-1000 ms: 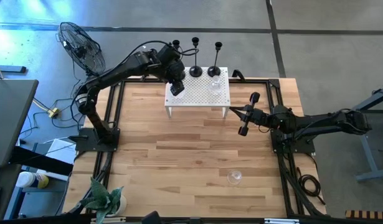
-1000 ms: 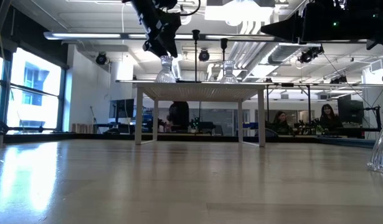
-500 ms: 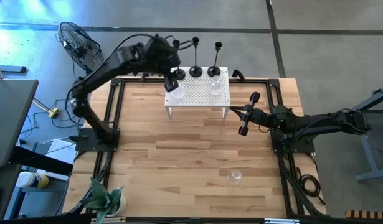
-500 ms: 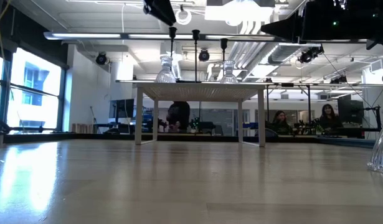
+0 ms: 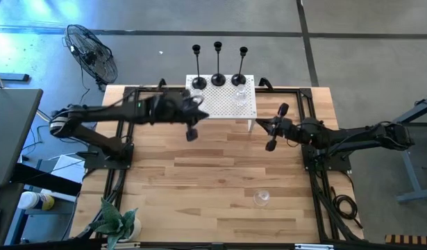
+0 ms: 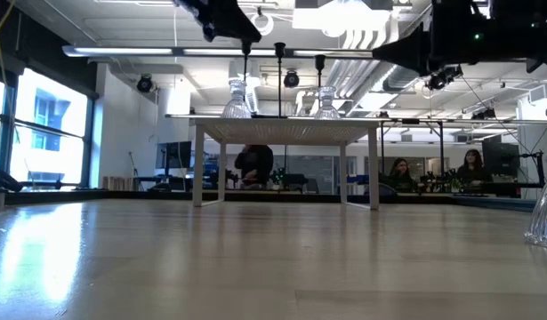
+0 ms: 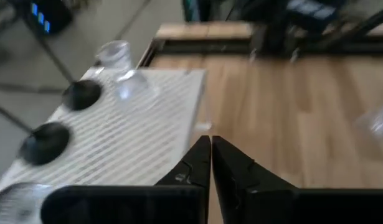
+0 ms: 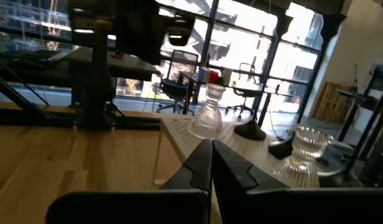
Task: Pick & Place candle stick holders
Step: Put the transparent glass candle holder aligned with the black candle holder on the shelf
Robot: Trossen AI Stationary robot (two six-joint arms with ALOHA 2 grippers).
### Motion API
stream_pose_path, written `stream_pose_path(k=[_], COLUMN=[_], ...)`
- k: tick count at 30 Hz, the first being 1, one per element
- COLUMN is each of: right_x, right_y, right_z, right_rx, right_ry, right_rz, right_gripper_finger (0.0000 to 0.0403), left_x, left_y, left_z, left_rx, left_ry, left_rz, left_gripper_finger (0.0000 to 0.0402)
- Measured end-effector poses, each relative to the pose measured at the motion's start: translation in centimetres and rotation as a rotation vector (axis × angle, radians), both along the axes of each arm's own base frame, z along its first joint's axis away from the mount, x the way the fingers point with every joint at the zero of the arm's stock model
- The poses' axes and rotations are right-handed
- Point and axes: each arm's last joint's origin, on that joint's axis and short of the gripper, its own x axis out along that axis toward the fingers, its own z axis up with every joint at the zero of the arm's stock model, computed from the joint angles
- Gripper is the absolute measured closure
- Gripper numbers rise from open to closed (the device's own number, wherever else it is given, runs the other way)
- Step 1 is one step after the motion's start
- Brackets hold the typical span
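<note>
Three black candle stick holders (image 5: 218, 76) stand upright on their round bases along the far edge of a white perforated stand (image 5: 230, 104); their stems (image 6: 279, 80) rise above it in the low view. My left gripper (image 5: 203, 117) hovers shut and holding nothing just off the stand's near left edge; its wrist view shows two of the black bases (image 7: 81, 94) beyond its fingers. My right gripper (image 5: 259, 123) waits shut and holding nothing by the stand's near right corner, above the table.
Two clear glass holders (image 6: 237, 100) (image 6: 325, 102) stand on the stand in front of the candlesticks. A third clear glass (image 5: 261, 198) sits on the wooden table toward its near edge. A fan (image 5: 91, 52) stands off the table's left side and a plant on the table's near left corner.
My left gripper has risen from the clear glass holder on the stand's left part, then swung toward the table's near edge, off the stand. The glass holder stays upright on the stand.
</note>
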Motion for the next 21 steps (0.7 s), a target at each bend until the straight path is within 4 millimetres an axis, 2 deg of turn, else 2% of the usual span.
stream_pose_path(k=[5,9,13,16,21], right_x=[-0.1,0.1,0.6,0.7,0.2], right_y=[-0.2,-0.3,-0.5,-0.5,-0.1], right_z=[-0.5,0.0,1.7,3.5,5.8], right_rx=[0.023,0.033,0.078,0.147,0.357], right_ry=[0.044,0.049,0.145,0.233,0.367], right_rz=[-0.082,-0.110,-0.160,-0.164,-0.122], right_gripper_finger=[0.0403,0.0403,0.0403,0.0403,0.0403], left_x=[-1.3,-1.4,-1.8,-2.5,-4.9], left_y=[-1.6,-2.5,-4.0,-5.1,-5.3], left_z=[-3.8,-5.9,-8.6,-10.3,-13.0], left_rx=[-0.074,-0.149,-0.156,-0.124,-0.121], left_ry=[-0.205,-0.189,-0.194,-0.301,-0.430], left_rz=[-0.016,-0.043,-0.025,-0.056,-0.018], left_gripper_finger=[0.0400,0.0401,0.0401,0.0401,0.0401])
